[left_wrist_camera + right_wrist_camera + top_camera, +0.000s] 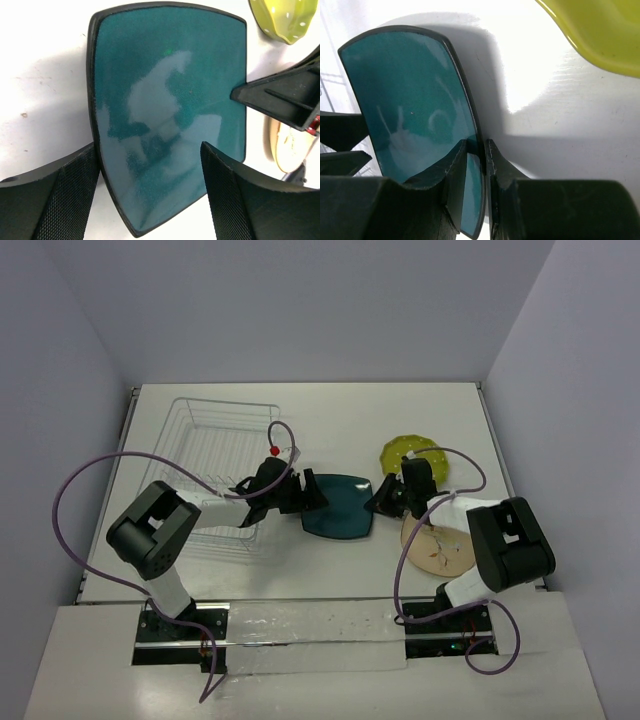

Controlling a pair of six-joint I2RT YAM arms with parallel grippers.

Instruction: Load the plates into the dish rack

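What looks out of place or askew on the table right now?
Only the dark teal plate: the right pincer pinches its rim and holds it tipped up off the table, shadow beneath, while the open left pincer straddles the opposite edge. Nothing looks spilled or broken.

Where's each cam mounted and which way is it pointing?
Top external: above and behind the bases, looking down on the table; both arms, left gripper, right gripper and dish rack show.
Left wrist: on the left wrist, looking down at the teal plate; its open fingers at the bottom.
Right wrist: on the right wrist, looking along its pads, shut on the teal plate's rim.
Shared: all three see the teal plate; both wrist views catch the yellow-green plate.
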